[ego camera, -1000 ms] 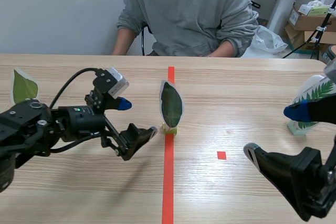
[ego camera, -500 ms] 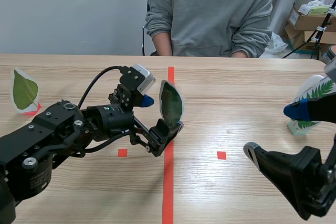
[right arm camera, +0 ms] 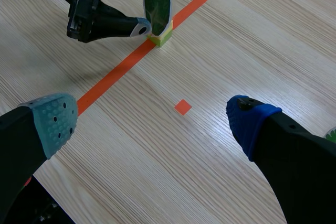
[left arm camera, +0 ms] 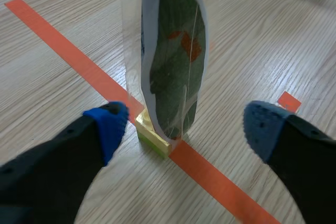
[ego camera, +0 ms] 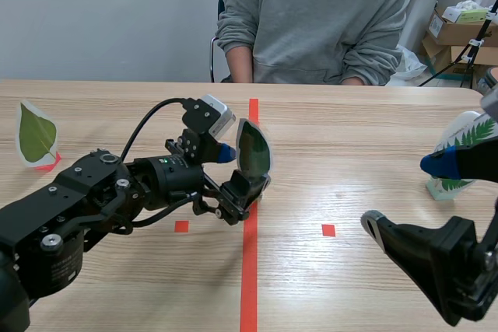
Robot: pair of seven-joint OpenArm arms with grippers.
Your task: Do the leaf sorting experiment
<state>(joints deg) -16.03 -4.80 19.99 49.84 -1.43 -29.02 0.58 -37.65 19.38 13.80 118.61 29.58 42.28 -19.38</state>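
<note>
1. The right gripper (right arm camera: 149, 121) hangs over the table's 4 o'clock, its fingers spread wide and holding nothing.
2. The left gripper (left arm camera: 184, 127) is at the table's centre. Its fingers are wide apart, one on each side of the dark leaf (left arm camera: 173, 66), and they grip nothing. One pad (left arm camera: 107, 124) seems just beside the base (left arm camera: 152, 136), though contact is hard to judge.
3. The dark leaf stands upright on that yellow-green base on the red line (left arm camera: 63, 51), at 3 o'clock from the left gripper.
4. A pale leaf (ego camera: 36, 134) stands at the table's 9 o'clock and a fern (ego camera: 463, 141) at 3 o'clock.
5. A person (ego camera: 311, 17) in grey sits at 12 o'clock.
</note>
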